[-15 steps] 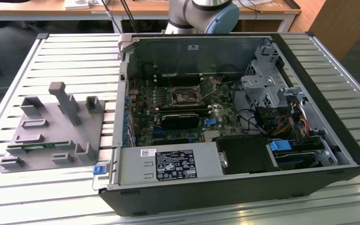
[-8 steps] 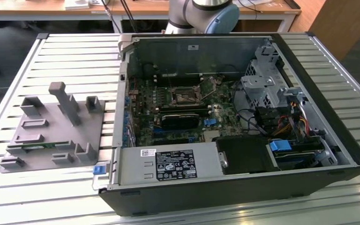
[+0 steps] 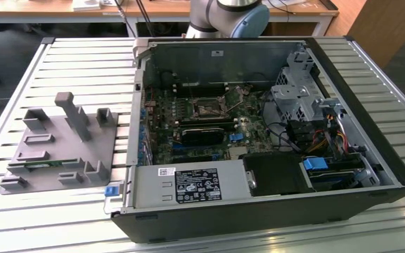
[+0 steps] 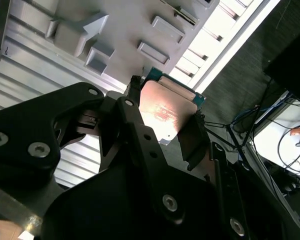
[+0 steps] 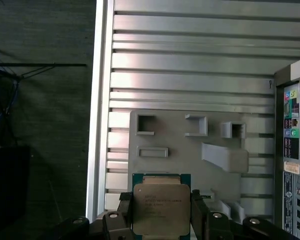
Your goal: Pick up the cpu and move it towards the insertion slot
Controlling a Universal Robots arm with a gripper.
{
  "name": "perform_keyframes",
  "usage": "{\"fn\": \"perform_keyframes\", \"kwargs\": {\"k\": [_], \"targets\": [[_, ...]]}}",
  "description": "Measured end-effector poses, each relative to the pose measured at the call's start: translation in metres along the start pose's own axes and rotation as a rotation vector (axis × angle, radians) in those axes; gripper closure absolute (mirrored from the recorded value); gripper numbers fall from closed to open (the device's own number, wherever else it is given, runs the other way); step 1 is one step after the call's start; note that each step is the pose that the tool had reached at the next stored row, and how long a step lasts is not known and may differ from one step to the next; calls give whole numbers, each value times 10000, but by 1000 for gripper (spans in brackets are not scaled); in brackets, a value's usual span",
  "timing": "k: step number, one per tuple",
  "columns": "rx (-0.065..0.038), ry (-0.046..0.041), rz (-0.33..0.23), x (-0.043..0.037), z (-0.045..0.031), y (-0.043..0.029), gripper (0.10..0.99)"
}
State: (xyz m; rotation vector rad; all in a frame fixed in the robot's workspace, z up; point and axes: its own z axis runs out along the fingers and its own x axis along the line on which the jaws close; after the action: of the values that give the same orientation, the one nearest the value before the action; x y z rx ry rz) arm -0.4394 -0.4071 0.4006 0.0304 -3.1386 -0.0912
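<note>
One open computer case [image 3: 259, 221] lies on the slatted metal counter [image 3: 83, 63] in the exterior view, with a grey plastic fixture [image 3: 55, 153] just beside it on the exterior view's left. A green memory stick [image 3: 40, 166] rests in the fixture. Inside the case, the insertion slot [image 3: 208, 108] sits on the motherboard [image 3: 188, 126], a dark square socket framed in silvery metal. The arm's base [image 3: 231, 16] rises behind the case.

In the second wrist view, the black jaws are clenched on the cpu [image 4: 162, 107], gripping two opposite edges. Its metal top catches a warm reflection, and the fixture lies beyond it, apart.

In the first wrist view, the cpu sits between the jaws with its silvery top facing the camera, seen in front of the fixture. The case's rear panel [image 5: 295, 165] stands beside the fixture.
</note>
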Motion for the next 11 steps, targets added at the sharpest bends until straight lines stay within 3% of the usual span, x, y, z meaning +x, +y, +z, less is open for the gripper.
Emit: {"fn": "perform_keyframes", "kwargs": {"k": [11], "targets": [[0, 0, 0, -151, 0, -3, 541]]}}
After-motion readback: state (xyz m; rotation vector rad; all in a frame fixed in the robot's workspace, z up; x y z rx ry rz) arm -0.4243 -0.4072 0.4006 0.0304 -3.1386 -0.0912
